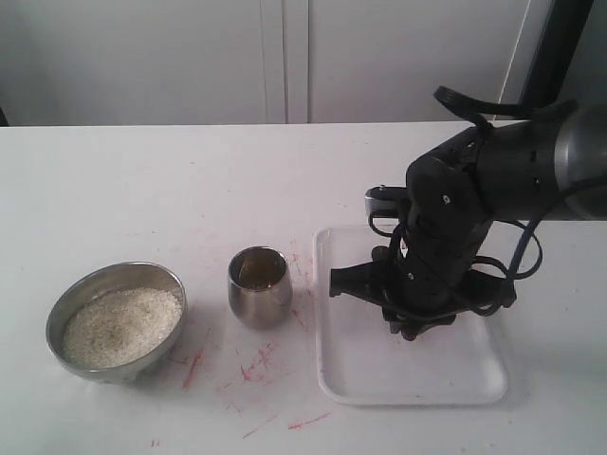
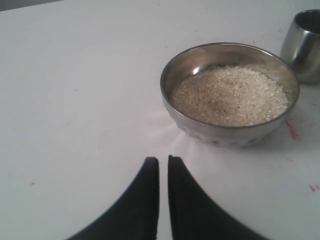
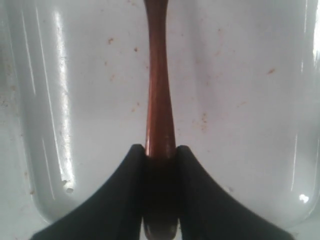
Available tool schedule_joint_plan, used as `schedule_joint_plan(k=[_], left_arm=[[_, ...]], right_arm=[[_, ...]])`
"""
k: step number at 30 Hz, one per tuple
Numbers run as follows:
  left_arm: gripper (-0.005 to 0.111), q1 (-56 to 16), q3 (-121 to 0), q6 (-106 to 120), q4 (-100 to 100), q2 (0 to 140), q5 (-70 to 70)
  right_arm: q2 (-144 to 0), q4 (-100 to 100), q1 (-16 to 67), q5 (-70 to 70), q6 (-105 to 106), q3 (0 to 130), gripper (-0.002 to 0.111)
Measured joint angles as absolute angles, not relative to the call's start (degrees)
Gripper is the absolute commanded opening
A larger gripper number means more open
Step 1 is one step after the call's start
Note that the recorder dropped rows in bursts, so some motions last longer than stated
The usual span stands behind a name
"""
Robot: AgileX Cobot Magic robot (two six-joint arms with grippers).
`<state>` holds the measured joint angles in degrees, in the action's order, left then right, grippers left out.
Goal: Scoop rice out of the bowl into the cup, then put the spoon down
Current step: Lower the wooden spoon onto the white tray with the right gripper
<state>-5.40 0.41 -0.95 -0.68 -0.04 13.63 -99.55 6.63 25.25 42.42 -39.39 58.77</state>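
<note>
The exterior view looks down from a raised spot over the near edge of the table (image 1: 171, 180) and faces the pale wall behind it. It stands far enough back to take in the bowl (image 1: 116, 320) at lower left, the cup (image 1: 259, 286) at centre and the tray (image 1: 417, 374) at lower right. The left wrist view sits low behind the left gripper (image 2: 161, 159), angled shallowly down across the tabletop. It is close to the bowl and catches the cup at the frame's edge, sharing both with the exterior view. The right wrist view looks steeply down past the right gripper (image 3: 160, 148) and along the spoon (image 3: 159, 85). It is very near the tray floor, which it shares with the exterior view.
</note>
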Motion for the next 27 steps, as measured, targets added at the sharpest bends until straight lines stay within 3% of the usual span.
schedule_joint_plan(k=[12,21,27], left_arm=[[0.014,-5.4,0.41,-0.95,-0.68,-0.04,13.63],[0.014,-5.4,0.41,-0.95,-0.68,-0.04,13.63],[0.014,-5.4,0.41,-0.95,-0.68,-0.04,13.63]], right_arm=[[-103.47,6.63,25.25,41.48,-39.35,58.77,0.01],[-103.47,6.63,25.25,41.03,-39.35,58.77,0.034],[-103.47,6.63,25.25,41.03,-39.35,58.77,0.04]])
